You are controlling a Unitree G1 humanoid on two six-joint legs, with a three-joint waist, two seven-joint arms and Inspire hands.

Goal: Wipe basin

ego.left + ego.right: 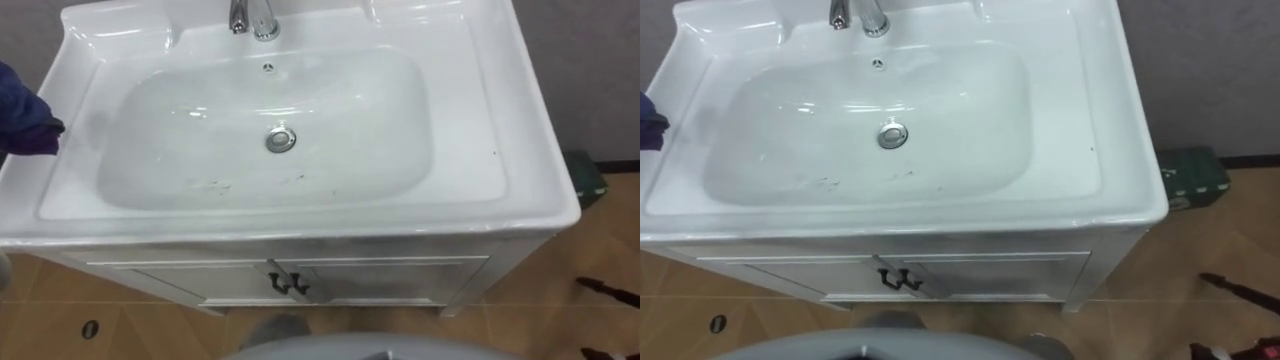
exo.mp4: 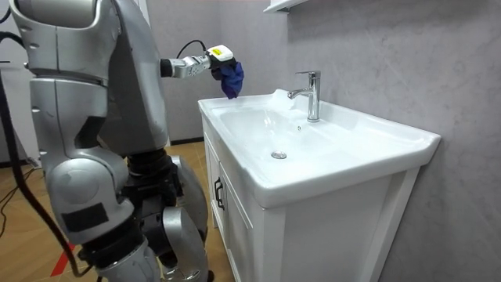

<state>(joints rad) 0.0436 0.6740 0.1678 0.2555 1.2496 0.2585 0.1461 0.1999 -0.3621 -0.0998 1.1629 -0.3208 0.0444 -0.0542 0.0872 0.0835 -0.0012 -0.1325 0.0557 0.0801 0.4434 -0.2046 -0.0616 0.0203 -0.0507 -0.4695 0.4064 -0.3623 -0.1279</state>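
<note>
The white basin sits on a cabinet right below me, with a chrome tap at the back and a round drain in the middle. Small dark marks lie on the bowl's near slope, and a grey smudge shows on its left wall. A dark blue cloth hangs over the basin's left rim. In the room view my left hand is raised over the basin's far corner, shut on the cloth.
The cabinet doors below carry dark handles. A green box lies on the wooden floor right of the cabinet, against the grey wall. I stand close in front of the basin. A white shelf hangs above the tap.
</note>
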